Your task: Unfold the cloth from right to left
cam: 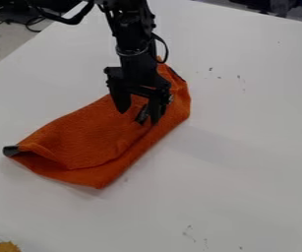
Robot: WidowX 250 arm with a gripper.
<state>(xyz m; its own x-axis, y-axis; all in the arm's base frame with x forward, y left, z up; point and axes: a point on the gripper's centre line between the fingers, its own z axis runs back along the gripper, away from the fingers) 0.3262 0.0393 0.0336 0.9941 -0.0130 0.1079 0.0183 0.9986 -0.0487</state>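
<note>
The orange cloth point(81, 140) lies folded on the white table, stretching from the lower left to the upper right. A dark corner piece point(11, 150) shows at its left end, and the folded layers part slightly there. Over the cloth's upper right part hangs the black gripper point(138, 116), pointing down with its fingers apart. A small dark piece shows between the fingers against the cloth; whether it belongs to the cloth cannot be told. The arm hides some of the cloth's upper edge.
The white table point(245, 147) extends around the cloth, with small dark marks at the upper right and near the bottom. A yellow object point(7, 247) sits at the bottom left corner. Dark cables point(31, 22) lie at the upper left, beyond the table edge.
</note>
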